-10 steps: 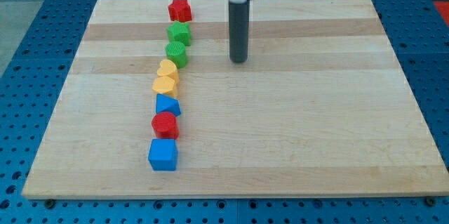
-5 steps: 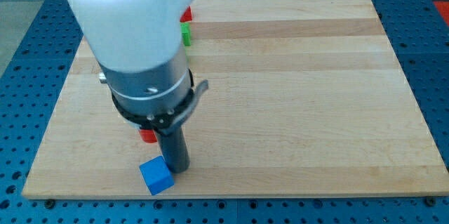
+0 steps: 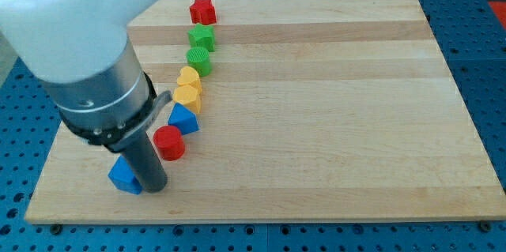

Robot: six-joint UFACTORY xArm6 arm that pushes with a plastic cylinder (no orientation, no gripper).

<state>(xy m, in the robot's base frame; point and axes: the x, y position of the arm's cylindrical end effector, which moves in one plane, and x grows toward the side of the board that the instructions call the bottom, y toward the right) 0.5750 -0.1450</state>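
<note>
A pale wooden board [image 3: 316,126] lies on a blue perforated table [image 3: 486,15]. A large white and grey robot arm [image 3: 87,47] fills the view's upper left and ends in a straight dark rod. There is no claw here, only the rod, so nothing is gripped. My tip [image 3: 152,188] rests on the board near its bottom-left corner, touching the right side of a blue cube-like block [image 3: 123,176].

Just up and to the right of the tip sits a red cylinder-like block [image 3: 168,142], near but apart. Beyond it, a line of blocks climbs toward the view's top: a blue wedge-shaped block [image 3: 183,117], two yellow blocks [image 3: 188,90] pressed together, a green rounded block [image 3: 199,59], a second green block [image 3: 202,35] and a red star-shaped block [image 3: 202,9].

The risk, as I judge it, lies at the edges — the blue cube-like block sits close to the board's bottom and left edges, so a push leftward or downward could slide it off. A move up and right could knock the red cylinder-like block.

The open room is the view's right half of the board — wide and bare.
</note>
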